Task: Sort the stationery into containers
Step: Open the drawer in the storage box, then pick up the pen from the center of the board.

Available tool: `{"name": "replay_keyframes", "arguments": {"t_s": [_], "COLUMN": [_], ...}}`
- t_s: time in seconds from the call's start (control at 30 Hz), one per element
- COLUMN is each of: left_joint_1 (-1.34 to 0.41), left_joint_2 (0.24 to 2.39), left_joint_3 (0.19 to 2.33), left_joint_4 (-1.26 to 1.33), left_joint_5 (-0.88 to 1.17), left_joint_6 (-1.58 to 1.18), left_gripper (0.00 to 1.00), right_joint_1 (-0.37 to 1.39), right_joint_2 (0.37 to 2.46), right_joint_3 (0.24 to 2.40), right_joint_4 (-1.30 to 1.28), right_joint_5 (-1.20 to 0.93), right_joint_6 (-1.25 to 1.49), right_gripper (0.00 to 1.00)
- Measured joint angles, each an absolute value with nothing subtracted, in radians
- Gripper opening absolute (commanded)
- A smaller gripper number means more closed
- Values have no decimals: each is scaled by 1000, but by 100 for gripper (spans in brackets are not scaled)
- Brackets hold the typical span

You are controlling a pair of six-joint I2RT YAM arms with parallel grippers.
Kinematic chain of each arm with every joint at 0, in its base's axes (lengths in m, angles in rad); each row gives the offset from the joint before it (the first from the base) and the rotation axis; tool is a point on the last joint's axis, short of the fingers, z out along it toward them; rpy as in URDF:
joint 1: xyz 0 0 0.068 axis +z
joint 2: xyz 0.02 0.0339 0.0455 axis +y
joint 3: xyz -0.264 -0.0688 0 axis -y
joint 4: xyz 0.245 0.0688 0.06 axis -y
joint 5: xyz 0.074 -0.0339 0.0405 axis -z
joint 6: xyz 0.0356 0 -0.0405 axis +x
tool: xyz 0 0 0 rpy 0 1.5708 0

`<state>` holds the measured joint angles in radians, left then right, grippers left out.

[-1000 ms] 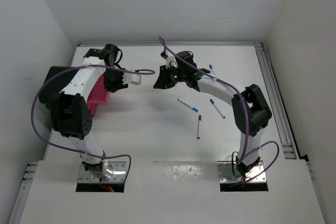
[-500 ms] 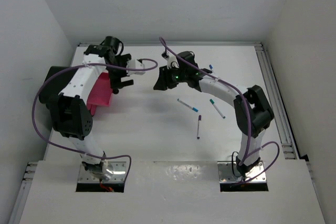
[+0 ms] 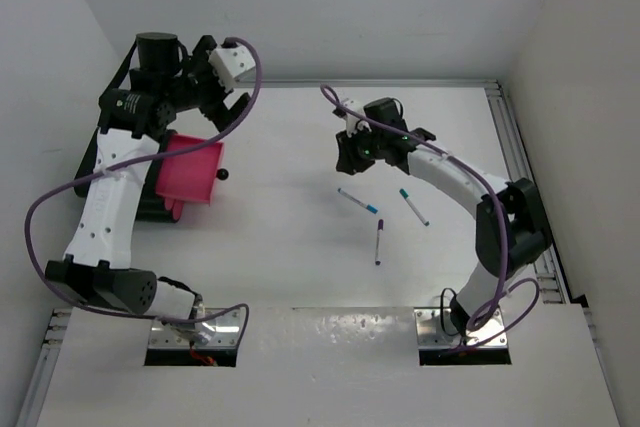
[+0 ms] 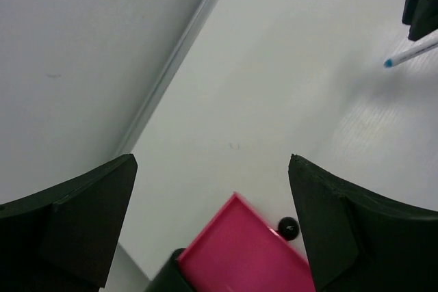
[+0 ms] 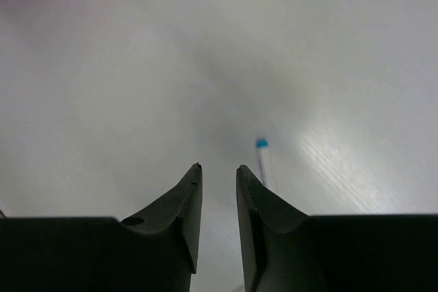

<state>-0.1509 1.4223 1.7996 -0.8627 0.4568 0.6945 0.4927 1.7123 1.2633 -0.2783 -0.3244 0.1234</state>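
pens (image 3: pixel 357 200) loose on table (image 3: pixel 290 247), pink tray (image 3: pixel 192 165) apart

Four white pens, two blue-capped (image 3: pixel 357 200), one teal-capped (image 3: pixel 414 206) and one purple-capped (image 3: pixel 379 242), lie right of one pink tray (image 3: pixel 190 172), with one small black ball (image 3: pixel 223 175) just beside it and one black box (image 3: pixel 150 210) on its left.

The white flat surface (image 3: pixel 290 247) looks matt, and beyond the magenta-pink rectangular plastic tray (image 3: pixel 190 169) it shows a fine ribbed grain with a soft sheen. The tray itself is smooth and a little glossy. The jaws of the right gripper (image 5: pixel 217 176) are of matt black plastic. Well apart from the tray, the silver metal plate (image 3: pixel 330 332) is shiny and looks scratched.
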Motion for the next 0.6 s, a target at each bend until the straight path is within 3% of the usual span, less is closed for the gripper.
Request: {"name": "replay_keyframes", "arguments": {"t_s": [0.3, 0.5, 0.6], "left_joint_1": [-151, -151, -151], "left_joint_2": [1285, 1250, 1223], "left_joint_3": [1534, 1457, 1433], "left_joint_4": [-817, -825, -823], "left_joint_5": [438, 436, 426], "left_joint_6": [465, 414, 406], "left_gripper": [100, 100, 100], "right_joint_1": [474, 465, 461], "right_joint_2": [1677, 1745, 1800], "right_joint_3": [996, 1008, 1037], "right_joint_4": [-397, -386, -374], "right_joint_5": [-211, -181, -167], "right_joint_6": [-16, -32, -35], "right_gripper": [24, 25, 35]}}
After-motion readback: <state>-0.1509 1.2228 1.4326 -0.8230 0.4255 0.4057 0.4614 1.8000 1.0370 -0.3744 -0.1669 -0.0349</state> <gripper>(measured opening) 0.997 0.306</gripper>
